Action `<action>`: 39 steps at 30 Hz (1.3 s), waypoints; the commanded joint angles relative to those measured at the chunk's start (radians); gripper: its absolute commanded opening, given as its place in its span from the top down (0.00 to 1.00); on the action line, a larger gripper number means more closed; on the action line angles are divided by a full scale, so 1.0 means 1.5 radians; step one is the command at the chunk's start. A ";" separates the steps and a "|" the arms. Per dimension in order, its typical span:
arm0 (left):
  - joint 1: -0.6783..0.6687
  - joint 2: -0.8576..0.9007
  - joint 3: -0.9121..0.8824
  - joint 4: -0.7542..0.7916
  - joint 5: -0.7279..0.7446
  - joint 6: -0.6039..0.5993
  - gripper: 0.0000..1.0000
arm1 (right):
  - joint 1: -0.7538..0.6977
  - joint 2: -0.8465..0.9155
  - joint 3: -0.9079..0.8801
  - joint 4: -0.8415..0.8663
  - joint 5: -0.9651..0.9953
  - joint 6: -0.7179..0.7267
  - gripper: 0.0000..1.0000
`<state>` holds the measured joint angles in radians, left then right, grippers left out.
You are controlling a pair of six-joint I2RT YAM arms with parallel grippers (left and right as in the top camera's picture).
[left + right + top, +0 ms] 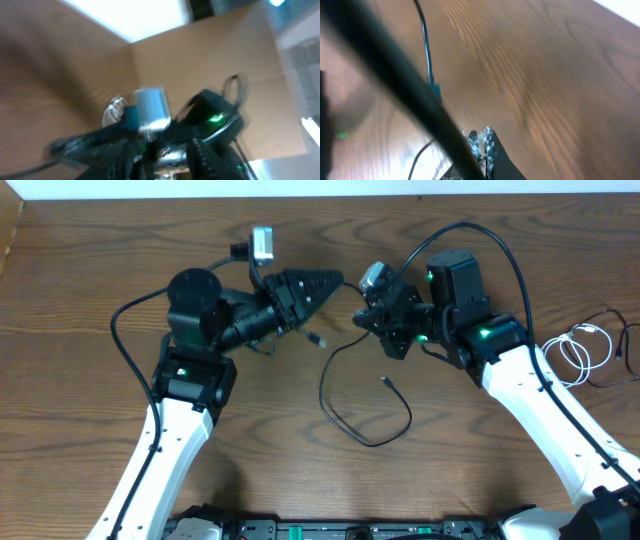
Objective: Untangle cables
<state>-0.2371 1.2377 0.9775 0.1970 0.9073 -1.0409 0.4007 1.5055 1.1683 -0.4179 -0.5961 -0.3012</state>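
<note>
The black cable (330,405) lies in a loose loop mid-table, with one plug (388,382) inside the loop and another plug (318,338) below my left gripper. Its upper run rises to my right gripper (363,320), whose fingers (481,142) are pressed together on it. A plug and a thin strand (434,90) show on the wood in the right wrist view. My left gripper (335,280) is raised, points right and is partly open. I cannot tell if it holds anything. The left wrist view is blurred, with dark fingers (165,162) low. The white cable (575,350) lies coiled at the far right.
Another thin dark wire (612,375) lies beside the white coil near the right edge. The right arm's wrist camera (150,110) fills the middle of the left wrist view. A blurred thick black cable (395,75) crosses the right wrist view.
</note>
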 commanded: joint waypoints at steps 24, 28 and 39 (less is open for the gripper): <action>0.002 -0.006 0.006 -0.606 -0.513 0.373 0.37 | -0.227 -0.054 0.173 0.012 0.588 0.121 0.99; 0.002 -0.006 0.006 -0.622 -0.544 0.375 0.36 | -0.300 -0.062 0.200 0.012 0.597 0.157 0.99; 0.002 -0.006 0.006 -0.635 -0.566 0.385 0.35 | -0.509 -0.041 0.199 -0.067 0.586 0.308 0.99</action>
<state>-0.2371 1.2377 0.9768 -0.7521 0.0860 -0.4881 -0.3061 1.4261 1.4635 -0.4904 0.3180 0.0658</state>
